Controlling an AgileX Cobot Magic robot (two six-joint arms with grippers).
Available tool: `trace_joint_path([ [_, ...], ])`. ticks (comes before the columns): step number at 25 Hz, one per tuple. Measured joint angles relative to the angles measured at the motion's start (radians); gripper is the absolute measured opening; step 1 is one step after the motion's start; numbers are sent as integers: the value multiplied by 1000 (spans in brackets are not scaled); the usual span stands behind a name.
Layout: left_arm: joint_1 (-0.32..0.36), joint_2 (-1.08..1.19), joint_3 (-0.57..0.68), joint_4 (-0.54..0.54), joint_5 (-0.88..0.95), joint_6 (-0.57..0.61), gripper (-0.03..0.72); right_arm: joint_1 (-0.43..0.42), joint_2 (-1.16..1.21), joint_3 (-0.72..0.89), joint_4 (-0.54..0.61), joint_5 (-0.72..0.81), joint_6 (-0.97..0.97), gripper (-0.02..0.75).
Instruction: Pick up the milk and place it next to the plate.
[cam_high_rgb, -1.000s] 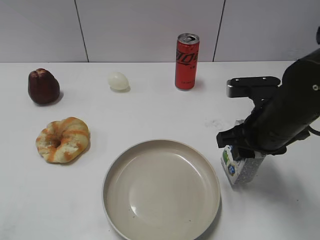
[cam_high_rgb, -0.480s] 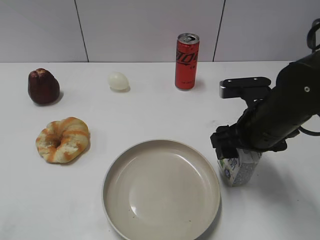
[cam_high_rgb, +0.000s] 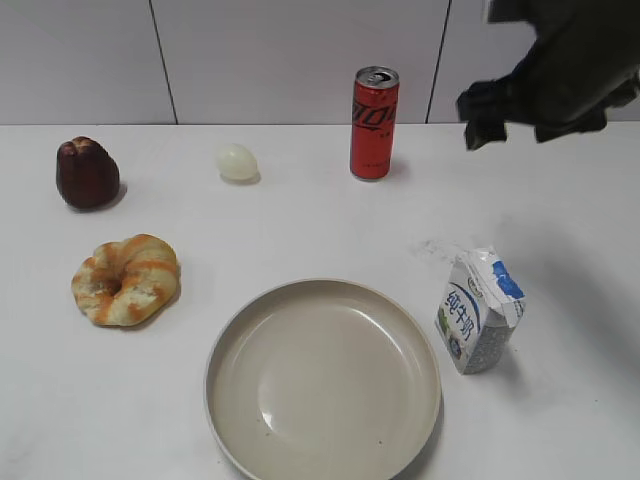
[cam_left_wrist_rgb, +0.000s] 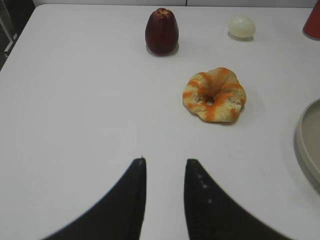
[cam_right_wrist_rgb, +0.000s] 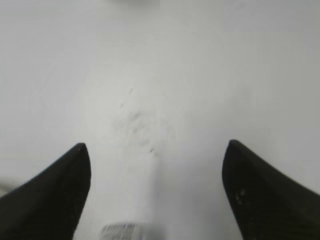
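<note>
The milk (cam_high_rgb: 478, 311), a small white carton with a blue top patch and speckled lower part, stands upright on the table just right of the plate (cam_high_rgb: 322, 375), a large beige dish, very close to its rim. My right gripper (cam_high_rgb: 482, 115) is lifted high above the table at the upper right, clear of the milk. In the right wrist view its jaws (cam_right_wrist_rgb: 155, 150) are wide open and empty, with the top of the milk (cam_right_wrist_rgb: 127, 231) blurred at the bottom edge. My left gripper (cam_left_wrist_rgb: 164, 162) hovers over bare table, jaws apart and empty.
A red soda can (cam_high_rgb: 374, 122) stands at the back. A pale egg (cam_high_rgb: 237, 162) and a dark red fruit (cam_high_rgb: 87, 173) lie at the back left. An orange-streaked bread ring (cam_high_rgb: 126, 278) lies left of the plate. A white wall runs behind.
My right gripper let go of the milk and rose up and back, away from it. The milk stays standing beside the plate. The left arm has not moved.
</note>
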Motion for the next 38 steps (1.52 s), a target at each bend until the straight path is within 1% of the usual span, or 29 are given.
trace_joint_path([
  [2,0,0,0,0,0,0,208,-68,51,-117,24,83,-81,594],
  [4,0,0,0,0,0,0,208,-134,107,-245,50,199,-149,592],
  [7,0,0,0,0,0,0,208,-208,186,-398,74,333,-227,587],
  [9,0,0,0,0,0,0,208,-246,231,-464,92,403,-262,585],
  [12,0,0,0,0,0,0,208,-284,260,-504,128,521,-308,585],
  [16,0,0,0,0,0,0,208,-295,232,-489,135,562,-336,585],
  [19,0,0,0,0,0,0,208,-295,135,-417,152,562,-338,585],
  [22,0,0,0,0,0,0,208,-295,-9,-286,172,562,-342,582],
  [28,0,0,0,0,0,0,208,-295,-310,74,177,545,-350,575],
  [32,0,0,0,0,0,0,208,-295,-510,316,178,482,-350,575],
  [38,0,0,0,0,0,0,208,-295,-786,602,178,379,-350,573],
])
